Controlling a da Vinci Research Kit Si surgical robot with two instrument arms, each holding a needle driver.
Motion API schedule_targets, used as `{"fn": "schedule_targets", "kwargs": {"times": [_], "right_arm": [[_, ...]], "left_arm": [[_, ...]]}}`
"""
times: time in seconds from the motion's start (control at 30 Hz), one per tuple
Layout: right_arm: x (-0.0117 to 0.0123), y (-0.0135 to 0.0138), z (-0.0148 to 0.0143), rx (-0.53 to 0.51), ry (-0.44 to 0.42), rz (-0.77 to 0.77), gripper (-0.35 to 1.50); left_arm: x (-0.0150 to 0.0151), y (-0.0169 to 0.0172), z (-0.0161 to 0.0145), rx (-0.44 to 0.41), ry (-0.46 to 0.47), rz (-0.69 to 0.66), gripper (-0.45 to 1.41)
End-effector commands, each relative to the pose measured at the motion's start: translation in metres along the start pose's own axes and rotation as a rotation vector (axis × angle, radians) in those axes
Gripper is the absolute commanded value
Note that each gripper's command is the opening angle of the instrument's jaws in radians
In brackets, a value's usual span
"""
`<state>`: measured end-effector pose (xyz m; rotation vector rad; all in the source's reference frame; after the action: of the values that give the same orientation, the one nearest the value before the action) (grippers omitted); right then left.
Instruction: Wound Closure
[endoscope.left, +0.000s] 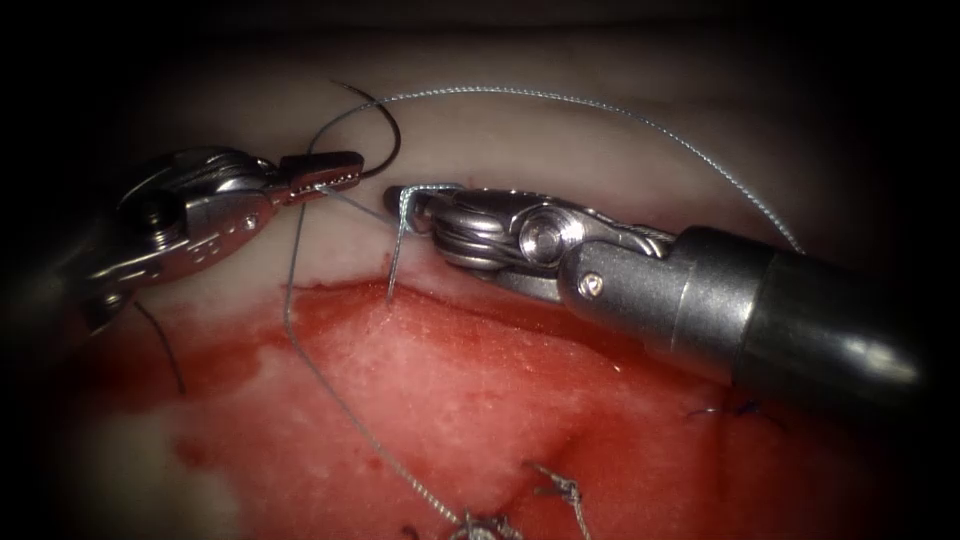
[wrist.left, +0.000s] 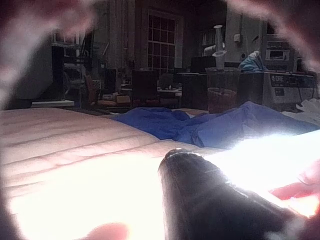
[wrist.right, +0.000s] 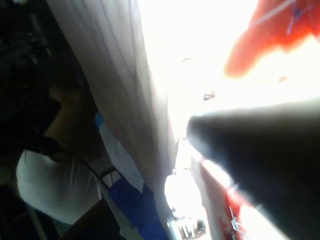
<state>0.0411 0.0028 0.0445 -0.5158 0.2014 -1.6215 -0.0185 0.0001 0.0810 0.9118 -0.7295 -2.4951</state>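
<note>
In the endoscope view my left tool (endoscope.left: 322, 178) comes in left of the cut, its jaws shut on the curved needle (endoscope.left: 393, 128) near one end. The needle arcs up above the jaws, free of the tissue (endoscope.left: 480, 390). My right tool (endoscope.left: 404, 200) lies across the cut's upper edge, jaws shut with the thread (endoscope.left: 397, 250) wound over their tip. From there a strand drops into the tissue edge. Another strand (endoscope.left: 290, 300) runs from the left jaws down over the red wound. A long loop (endoscope.left: 600, 105) sweeps over the right shaft (endoscope.left: 790, 310).
Red fluid (endoscope.left: 230, 350) coats the wound surface. Knotted stitches with cut ends (endoscope.left: 560, 490) sit at the lower middle, and another stitch (endoscope.left: 735, 408) lies to the right. A dark thread end (endoscope.left: 165, 350) hangs below the left tool. Pale skin (endoscope.left: 560, 150) lies beyond.
</note>
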Motion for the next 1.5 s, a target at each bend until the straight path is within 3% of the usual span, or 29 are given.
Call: {"fn": "schedule_targets", "kwargs": {"times": [0.03,0.27,0.47,1.1,1.2,1.23,1.3,1.5], "right_arm": [[-0.0009,0.0010,0.0002,0.000,0.002,-0.003,0.26],[0.0000,0.0013,0.0010,-0.022,0.026,0.027,0.27],[0.0000,0.0013,0.0017,-0.045,0.046,0.022,0.42],[-0.0011,0.0006,0.0039,-0.024,0.033,0.047,0.37],[-0.0012,0.0006,0.0041,-0.023,0.032,0.054,0.26],[-0.0013,0.0007,0.0042,-0.022,0.032,0.054,0.14],[-0.0013,0.0007,0.0042,-0.019,0.030,0.055,-0.35],[-0.0017,0.0005,0.0034,-0.106,0.016,-0.003,-0.35]], "left_arm": [[-0.0002,-0.0014,0.0000,0.011,-0.001,0.004,-0.45],[-0.0001,-0.0004,0.0006,-0.037,0.009,0.015,-0.45],[-0.0003,-0.0001,0.0009,-0.050,0.009,0.020,-0.45],[-0.0005,0.0006,0.0017,-0.084,-0.005,0.011,-0.45],[-0.0005,0.0007,0.0017,-0.092,-0.007,0.013,-0.45],[-0.0006,0.0008,0.0017,-0.094,-0.008,0.013,-0.45],[-0.0006,0.0008,0.0017,-0.097,-0.008,0.014,-0.45],[-0.0012,0.0012,0.0018,-0.117,-0.004,0.020,-0.45]]}}
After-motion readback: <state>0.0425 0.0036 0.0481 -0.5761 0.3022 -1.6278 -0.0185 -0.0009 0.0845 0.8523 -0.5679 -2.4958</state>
